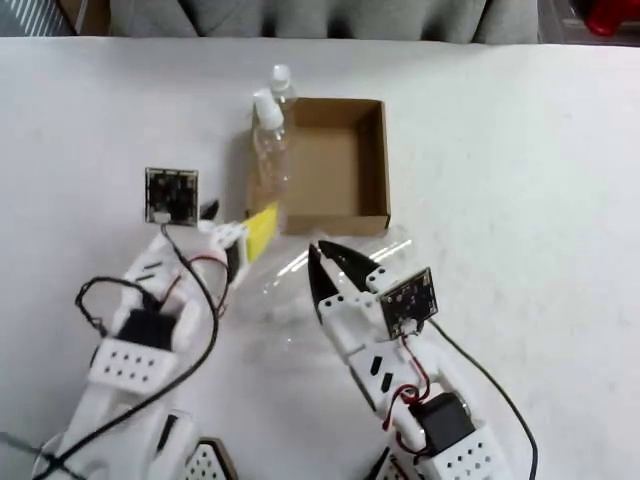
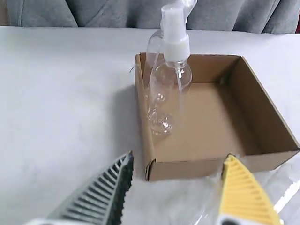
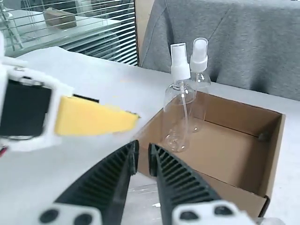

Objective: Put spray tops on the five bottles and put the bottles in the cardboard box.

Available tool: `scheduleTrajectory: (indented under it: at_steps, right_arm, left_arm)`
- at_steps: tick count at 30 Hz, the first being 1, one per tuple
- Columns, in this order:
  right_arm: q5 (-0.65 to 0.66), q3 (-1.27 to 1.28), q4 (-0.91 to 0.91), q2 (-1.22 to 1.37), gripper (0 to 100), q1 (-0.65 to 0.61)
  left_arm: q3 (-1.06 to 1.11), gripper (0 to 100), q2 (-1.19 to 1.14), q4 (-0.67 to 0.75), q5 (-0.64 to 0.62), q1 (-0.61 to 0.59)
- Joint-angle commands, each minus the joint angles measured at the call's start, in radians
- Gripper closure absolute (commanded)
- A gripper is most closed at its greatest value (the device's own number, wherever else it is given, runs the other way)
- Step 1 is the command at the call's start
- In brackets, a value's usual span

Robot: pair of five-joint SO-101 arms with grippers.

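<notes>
High view gives us two clear plastic bottles [image 1: 270, 150] with white spray tops [image 2: 174, 44], standing upright together against the wall of the open brown cardboard box [image 1: 375, 160] on the left arm's side, apparently inside it. We count that as two of five done. Three, by our judgement, remain to be capped and boxed. Just before the box, the left gripper [image 2: 178, 159] is spread wide and empty, and the right gripper [image 3: 143, 145] is nearly closed on nothing, over the white counter [image 1: 520, 150].
</notes>
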State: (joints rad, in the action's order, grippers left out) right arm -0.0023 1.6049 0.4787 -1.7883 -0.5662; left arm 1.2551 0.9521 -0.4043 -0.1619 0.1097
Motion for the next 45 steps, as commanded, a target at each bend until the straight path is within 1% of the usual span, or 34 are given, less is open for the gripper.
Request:
scheduleTrajectory:
  at_steps: [1, 4, 7, 9, 13, 15, 17, 19, 22, 26, 28, 31, 34, 36, 39, 45]
  right_arm:
    - [0.009, -0.04, 0.002, -0.01, 98.4, 0.01]
    - [0.02, -0.04, 0.012, -0.01, 98.4, 0.013]
    - [0.124, -0.069, 0.07, -0.01, 98.4, 0.068]
    - [0.137, -0.107, 0.105, -0.01, 98.4, 0.131]
    - [0.137, -0.158, 0.151, -0.008, 98.1, 0.225]
    - [0.137, -0.157, 0.15, -0.004, 98.1, 0.232]
    - [0.137, -0.158, 0.147, 0.028, 98.2, 0.232]
    - [0.137, -0.173, 0.12, 0.102, 98.3, 0.232]
    - [0.137, -0.212, 0.047, 0.28, 98.3, 0.239]
    - [0.141, -0.299, -0.013, 0.555, 98.3, 0.24]
    - [0.138, -0.351, -0.019, 0.667, 98.3, 0.263]
    - [0.135, -0.428, -0.012, 0.8, 98.3, 0.303]
    - [0.135, -0.479, -0.012, 0.912, 98.3, 0.303]
    - [0.135, -0.505, -0.01, 0.972, 98.3, 0.285]
    - [0.135, -0.545, -0.01, 1.058, 98.3, 0.24]
    - [0.133, -0.615, -0.018, 1.21, 98.3, 0.18]
  left_arm:
    - [-0.006, 71, 0.166, -0.158, 0.0, -0.008]
    - [0.017, 71, 0.226, -0.252, 0.009, -0.01]
    - [0.057, 71, 0.265, -0.253, 0.009, -0.012]
    - [0.08, 71, 0.285, -0.252, 0.032, -0.012]
    - [0.132, 71, 0.312, -0.189, 0.152, -0.002]
    - [0.149, 71, 0.308, -0.141, 0.155, -0.008]
    - [0.152, 71, 0.292, -0.126, 0.149, -0.002]
    - [0.15, 71, 0.26, -0.12, 0.15, 0.005]
    - [0.115, 71, 0.183, -0.121, 0.15, 0.022]
    - [0.034, 71, 0.012, -0.117, 0.15, 0.025]
    - [-0.011, 71, -0.087, -0.11, 0.15, 0.022]
    - [-0.041, 71, -0.222, -0.034, 0.15, 0.019]
    - [-0.046, 71, -0.315, 0.058, 0.15, 0.018]
    - [-0.046, 71, -0.335, 0.086, 0.153, 0.018]
    - [-0.046, 71, -0.328, 0.086, 0.155, 0.005]
    - [-0.046, 71, -0.285, 0.083, 0.155, -0.09]
